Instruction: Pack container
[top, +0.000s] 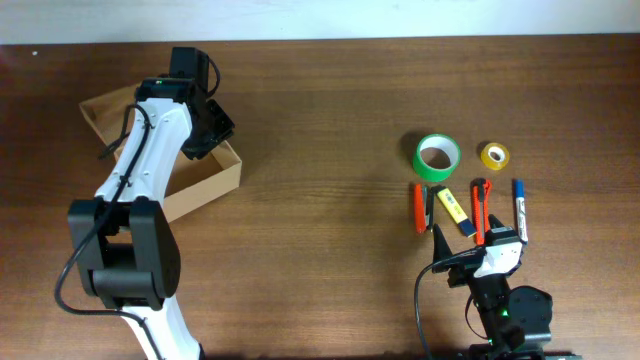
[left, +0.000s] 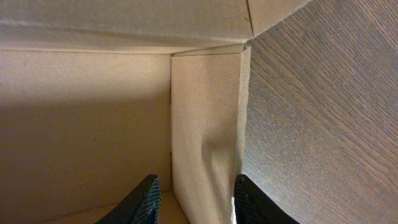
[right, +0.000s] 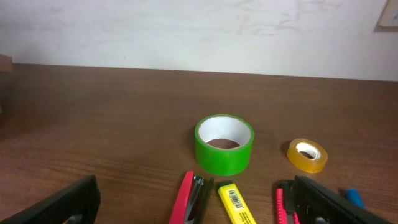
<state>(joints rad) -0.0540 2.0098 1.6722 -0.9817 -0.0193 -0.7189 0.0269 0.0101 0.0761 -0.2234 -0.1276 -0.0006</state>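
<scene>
Box-steadying step, probably: left end effector (left: 196, 202) straddling a side wall of the cardboard box (left: 205, 137), can't tell if pinched or loose. Right end effector (right: 199, 205) spread wide, empty, green tape roll (right: 224, 146) just ahead; next up, reaching for it.

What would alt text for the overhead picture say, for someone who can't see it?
The left gripper hangs over the wall of an open cardboard box on the left of a wooden table. On the right, the open right gripper faces green tape, yellow tape, a yellow highlighter and a blue pen.
</scene>
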